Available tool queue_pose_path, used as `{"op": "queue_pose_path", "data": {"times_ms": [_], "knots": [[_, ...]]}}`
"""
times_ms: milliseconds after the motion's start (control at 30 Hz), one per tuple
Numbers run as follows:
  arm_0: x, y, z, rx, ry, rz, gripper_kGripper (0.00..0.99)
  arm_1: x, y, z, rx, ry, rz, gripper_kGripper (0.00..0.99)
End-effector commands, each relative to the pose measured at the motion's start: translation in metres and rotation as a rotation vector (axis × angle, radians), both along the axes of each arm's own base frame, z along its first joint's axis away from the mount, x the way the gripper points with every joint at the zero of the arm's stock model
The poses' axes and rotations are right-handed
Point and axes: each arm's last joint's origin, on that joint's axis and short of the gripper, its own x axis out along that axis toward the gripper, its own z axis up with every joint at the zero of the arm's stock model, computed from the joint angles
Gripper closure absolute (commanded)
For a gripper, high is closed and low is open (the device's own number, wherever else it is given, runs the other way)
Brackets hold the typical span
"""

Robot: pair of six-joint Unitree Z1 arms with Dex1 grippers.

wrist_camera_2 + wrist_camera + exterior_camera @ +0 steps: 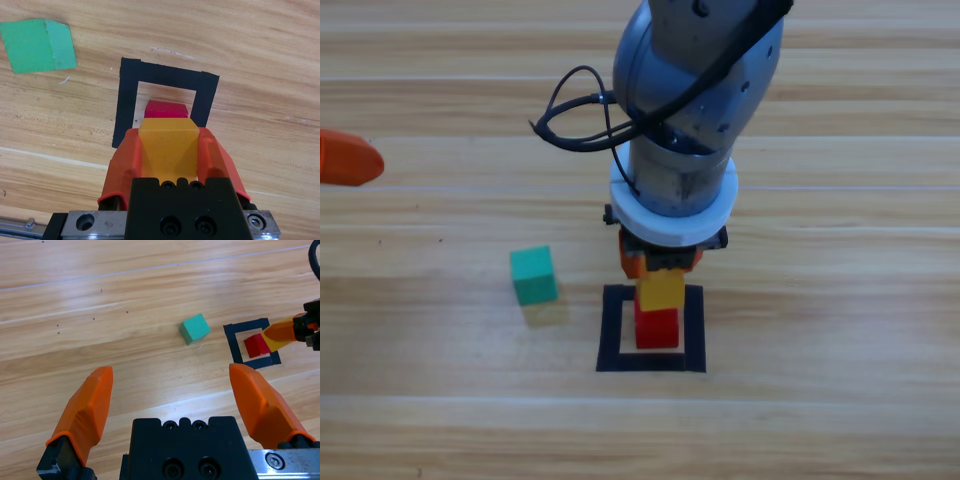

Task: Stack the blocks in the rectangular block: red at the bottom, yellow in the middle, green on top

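The right gripper (pixel 662 268), centre frame, clamps the yellow cube (pixel 662 291) over the red cube (pixel 657 328) inside the black tape square (pixel 611 333). The left gripper (pixel 350 158) waits spread at the left edge. The green cube (pixel 534 275) sits left of the square.

From above, the grey right arm's bulk hides most of its orange-jawed right gripper (pixel 661 262). The small matte red cube (pixel 166 109) shows mostly clear in front of the plain yellow cube (pixel 167 150).
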Motion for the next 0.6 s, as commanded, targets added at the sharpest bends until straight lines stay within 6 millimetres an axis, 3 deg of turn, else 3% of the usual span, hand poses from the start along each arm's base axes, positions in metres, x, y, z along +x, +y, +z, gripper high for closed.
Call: {"op": "queue_pose_path", "data": {"times_ms": [33, 600], "knots": [[0.0014, 0.0018, -0.0085, 0.004, 0.021, 0.016, 0.0, -0.0084, 0.0149, -0.0359, -0.071, 0.025, 0.02, 0.926], [0.0022, 0.0003, -0.0097, 0.0, 0.025, 0.011, 0.001, -0.0095, 0.0177, -0.0417, -0.077, 0.029, 0.018, 0.926]]}}
